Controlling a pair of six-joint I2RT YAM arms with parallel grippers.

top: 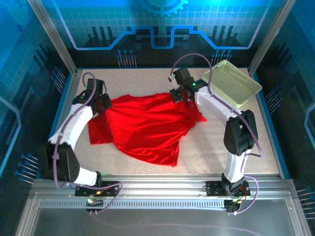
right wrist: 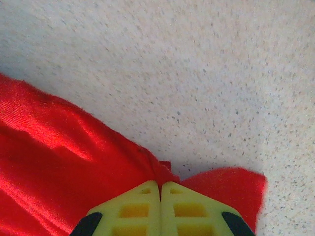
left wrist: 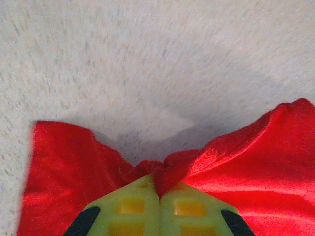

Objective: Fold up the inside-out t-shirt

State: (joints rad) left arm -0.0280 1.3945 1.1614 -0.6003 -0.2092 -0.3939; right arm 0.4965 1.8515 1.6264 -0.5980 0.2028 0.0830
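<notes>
I've got the red t-shirt lying crumpled left of the basket. My left gripper is clamped on the edge farthest from the basket, my right gripper pinching the nearest edge. Open table lies nearer than the basket.

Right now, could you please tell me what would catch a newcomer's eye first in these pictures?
The bright red t-shirt stands out first, lying rumpled across the middle of the speckled table. At its far edge, the left gripper and the right gripper are each shut on a pinch of the red cloth. A pale yellow-green lattice basket sits tilted at the far right corner.
</notes>
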